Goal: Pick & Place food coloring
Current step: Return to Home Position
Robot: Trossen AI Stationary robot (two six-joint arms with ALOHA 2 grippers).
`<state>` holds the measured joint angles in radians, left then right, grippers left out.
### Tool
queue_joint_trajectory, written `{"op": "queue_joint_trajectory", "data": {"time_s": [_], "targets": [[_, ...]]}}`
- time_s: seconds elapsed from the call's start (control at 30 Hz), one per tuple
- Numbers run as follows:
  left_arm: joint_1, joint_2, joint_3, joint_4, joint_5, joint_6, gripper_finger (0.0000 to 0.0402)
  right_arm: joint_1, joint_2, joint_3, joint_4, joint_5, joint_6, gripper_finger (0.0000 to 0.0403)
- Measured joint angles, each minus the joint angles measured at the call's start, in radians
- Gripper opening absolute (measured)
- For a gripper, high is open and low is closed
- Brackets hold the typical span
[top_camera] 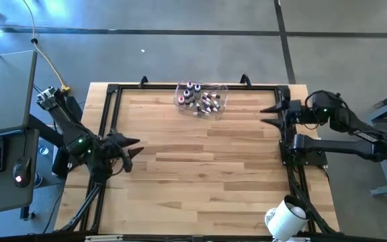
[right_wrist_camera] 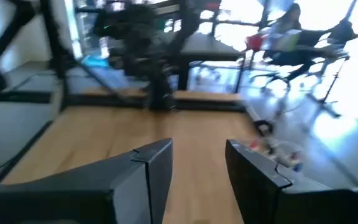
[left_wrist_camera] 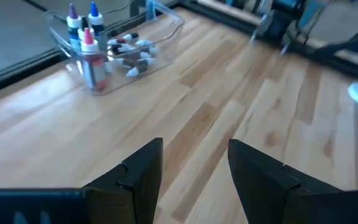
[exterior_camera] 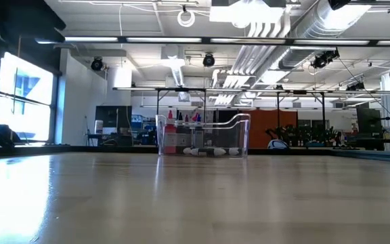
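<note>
left gripper (left_wrist_camera: 194, 145) and right gripper (right_wrist_camera: 197, 145) are held parted; food coloring bottles (left_wrist_camera: 129, 51) are judged light, slippery, best pinched mid-body.

I see a light wooden table (top_camera: 200, 161) made of long butcher-block planks, pale and lightly glossy. A clear plastic tub (top_camera: 224, 94) stands directly on the wood. Just behind the tub runs one rail of a black metal frame (top_camera: 146, 87), which follows the table's edges. From the tub forward the planks lie bare. Well apart from the tub, at the corner diagonally across from it, is a white cylinder (top_camera: 286, 218). I cannot tell whether it rests on the wood.
</note>
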<state>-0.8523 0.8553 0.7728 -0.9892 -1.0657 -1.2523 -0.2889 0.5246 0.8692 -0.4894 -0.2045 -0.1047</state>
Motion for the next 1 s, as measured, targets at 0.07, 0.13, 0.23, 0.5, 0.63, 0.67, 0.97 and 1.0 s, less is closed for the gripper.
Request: {"op": "queue_joint_trajectory", "data": {"time_s": [0.07,0.13,0.23,0.5,0.63,0.67,0.97,1.0], "targets": [[0.001,-0.056,-0.092,0.137,-0.037,0.084,0.0179,0.012,-0.003,-0.021,-0.008,-0.038,0.005,0.0142],[0.001,-0.104,-0.168,0.273,-0.073,0.21,0.0179,0.026,-0.012,-0.095,0.059,-0.049,0.032,0.0142],[0.001,-0.156,-0.254,0.454,-0.088,0.404,0.0179,0.04,-0.011,-0.245,0.217,-0.049,0.045,0.0142],[0.001,-0.227,-0.472,0.998,0.018,0.81,0.0179,0.041,-0.042,-0.453,0.428,-0.022,0.045,0.0142],[0.001,-0.232,-0.588,1.285,0.072,0.964,0.0179,0.041,-0.101,-0.473,0.39,-0.031,0.069,0.0142],[0.001,-0.233,-0.614,1.359,0.087,1.006,0.0179,0.041,-0.117,-0.483,0.386,-0.039,0.083,0.0142],[0.002,-0.232,-0.75,1.676,0.133,1.274,0.0179,0.041,-0.247,-0.626,0.411,-0.079,0.134,0.0142],[0.002,-0.233,-0.752,1.671,0.133,1.273,0.0179,0.041,-0.259,-0.646,0.428,-0.089,0.134,0.0142]]}}
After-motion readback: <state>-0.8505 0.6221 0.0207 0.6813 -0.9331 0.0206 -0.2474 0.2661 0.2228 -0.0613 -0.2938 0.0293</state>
